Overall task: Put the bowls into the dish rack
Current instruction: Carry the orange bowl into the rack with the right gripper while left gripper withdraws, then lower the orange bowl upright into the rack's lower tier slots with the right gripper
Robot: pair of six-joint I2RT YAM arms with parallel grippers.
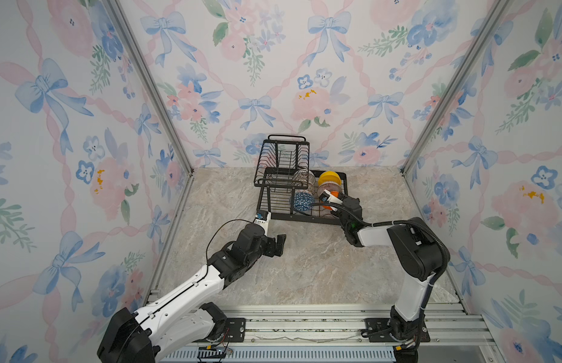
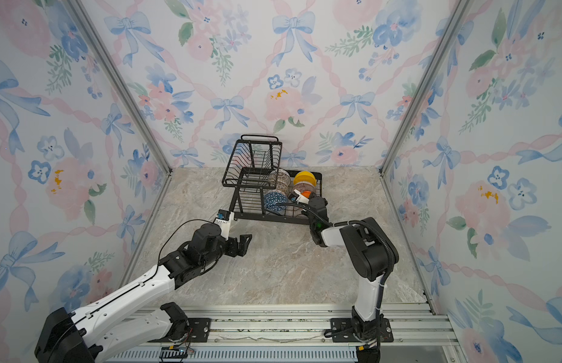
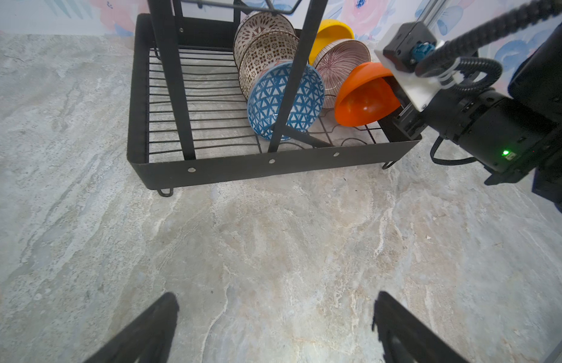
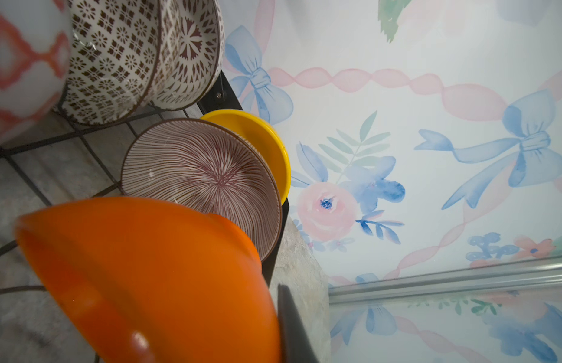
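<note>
The dish rack (image 3: 273, 169) shows matt black metal, wire floor and flat sheet rim, the orange bowl (image 3: 364, 97) gleams smooth and glossy like plastic, the yellow bowl (image 3: 331, 31) looks equally smooth, the pinkish ribbed bowl (image 4: 204, 176) and blue bowl (image 3: 267, 94) carry a ceramic-like glaze, and the desk (image 3: 273, 251) reads as dull veined stone.

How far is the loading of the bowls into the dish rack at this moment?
Done: five bowls stand in the dish rack: blue bowl, yellow bowl, ribbed bowl, two patterned bowls. In hand: the right gripper is shut on the orange bowl, inside the rack. Remaining: only its release. The left gripper is open, empty.
</note>
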